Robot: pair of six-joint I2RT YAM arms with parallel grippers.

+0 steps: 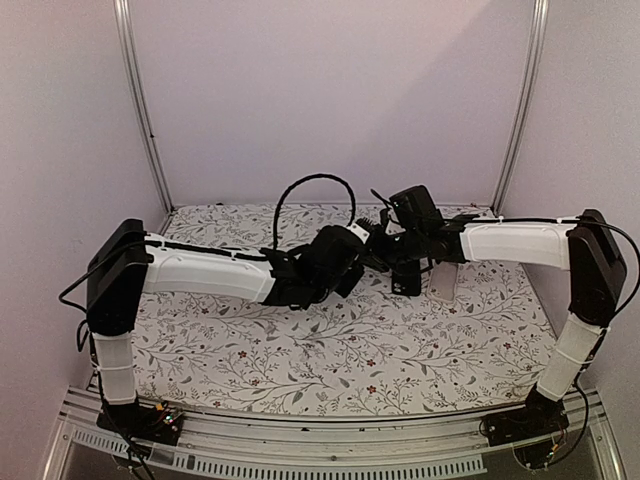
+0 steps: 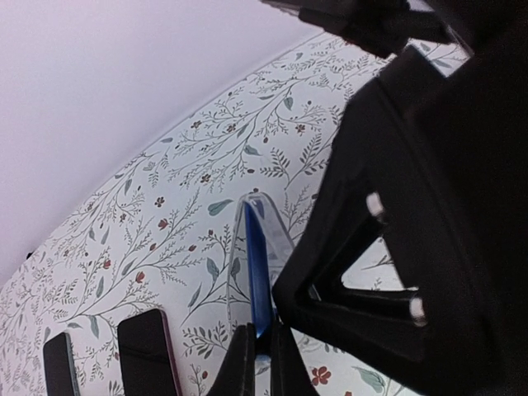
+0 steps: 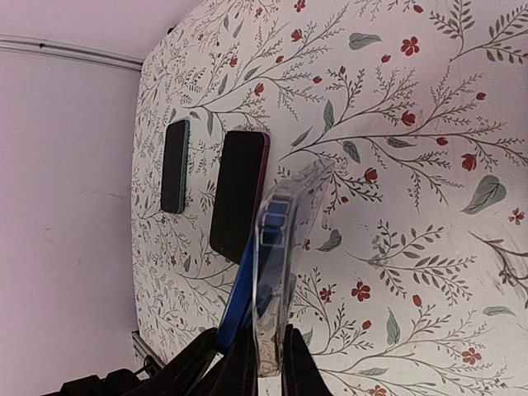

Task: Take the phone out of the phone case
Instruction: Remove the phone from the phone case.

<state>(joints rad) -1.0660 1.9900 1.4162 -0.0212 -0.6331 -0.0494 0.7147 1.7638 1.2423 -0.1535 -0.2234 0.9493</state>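
Observation:
A blue phone (image 2: 261, 276) stands on edge in the air, partly out of a clear phone case (image 3: 289, 231). In the left wrist view my left gripper (image 2: 260, 363) is shut on the phone's lower edge, with the clear case (image 2: 233, 247) beside it. In the right wrist view my right gripper (image 3: 268, 359) is shut on the case, and the blue phone (image 3: 238, 305) leans out of it to the left. In the top view the left gripper (image 1: 352, 258) and right gripper (image 1: 385, 250) meet above the table's middle, hiding phone and case.
Two other phones lie flat on the floral tablecloth (image 1: 300, 350): a dark green one (image 3: 175, 165) and a black one with a red edge (image 3: 239, 194). They also show below the right gripper in the top view (image 1: 407, 278). The right gripper's black body (image 2: 412, 206) fills the right part of the left wrist view.

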